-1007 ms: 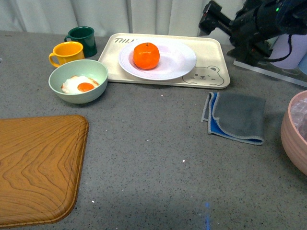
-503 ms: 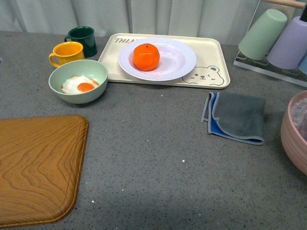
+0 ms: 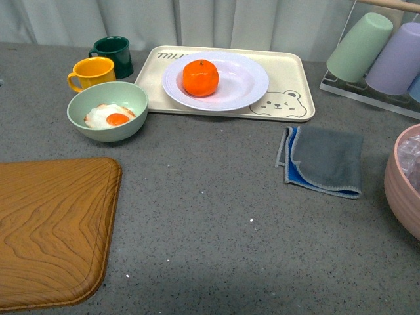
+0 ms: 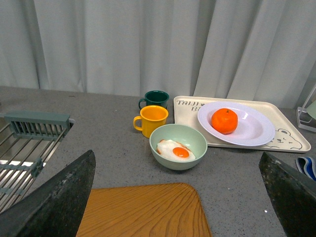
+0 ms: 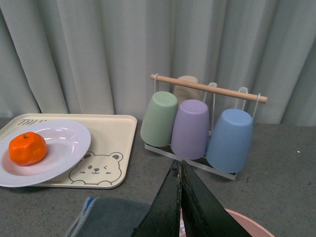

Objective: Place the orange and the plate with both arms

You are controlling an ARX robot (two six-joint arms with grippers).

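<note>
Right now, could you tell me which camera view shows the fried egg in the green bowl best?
The front view: the fried egg lies close and unobstructed in the green bowl, yolk and white distinct. The left wrist view shows it too, smaller. The right wrist view doesn't include it.

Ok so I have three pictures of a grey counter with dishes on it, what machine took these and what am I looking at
These come from a two-armed robot with three cameras. One sits on its body looking forward; neither arm shows there. The other two sit on the wrists.

In the left wrist view the dark shapes at the lower corners are the left pincer, open and holding nothing. In the right wrist view the right pincer is the dark wedge at the bottom, shut and empty.

On the counter: the orange lies in the white plate, which rests on a cream bear-print tray. Nearby are a green bowl with a fried egg, a yellow mug, a dark green mug, a wooden board, a folded cloth, a pink bowl and a cup rack.
</note>
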